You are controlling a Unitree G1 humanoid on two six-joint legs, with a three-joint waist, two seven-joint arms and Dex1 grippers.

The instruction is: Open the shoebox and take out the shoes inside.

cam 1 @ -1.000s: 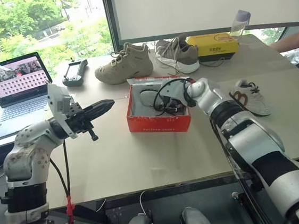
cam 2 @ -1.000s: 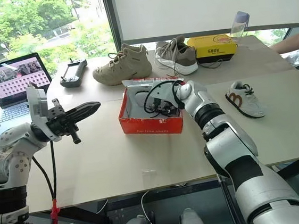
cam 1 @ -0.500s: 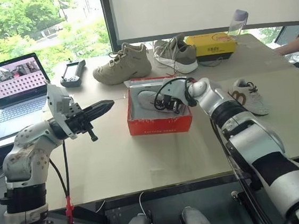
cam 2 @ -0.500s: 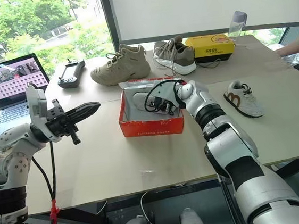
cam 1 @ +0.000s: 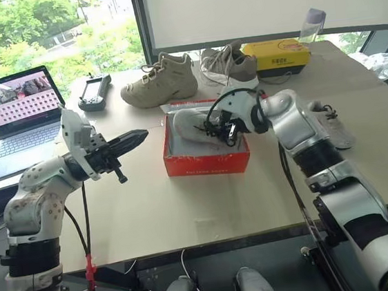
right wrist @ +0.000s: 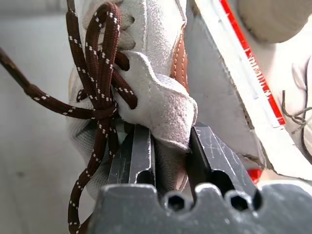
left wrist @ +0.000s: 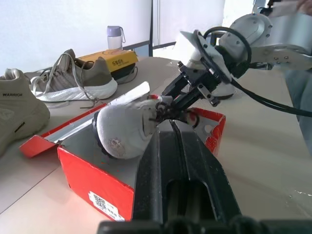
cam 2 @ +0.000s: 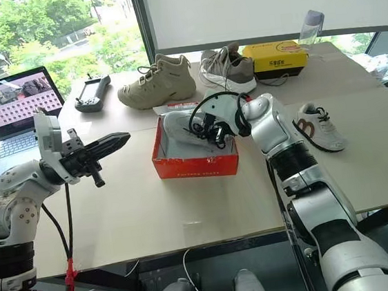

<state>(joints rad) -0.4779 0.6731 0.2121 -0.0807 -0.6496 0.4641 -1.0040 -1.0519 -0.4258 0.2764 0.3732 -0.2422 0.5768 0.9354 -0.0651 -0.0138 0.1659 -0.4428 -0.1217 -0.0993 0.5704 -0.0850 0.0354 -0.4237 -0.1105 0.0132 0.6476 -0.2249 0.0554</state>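
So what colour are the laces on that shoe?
Dark brown with tiny white flecks on the laces, best in the right wrist view.

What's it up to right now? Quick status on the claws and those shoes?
Right claw shut on one shoe, lifted partly above the open shoebox. Left claw shut, empty, beside the box. Other shoe already on the table. Nothing blocking.

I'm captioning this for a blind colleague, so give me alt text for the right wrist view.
Two black jaws pinch the collar of a whitish-grey sneaker with dark brown laces, beside the red cardboard shoebox's grey-white lid.
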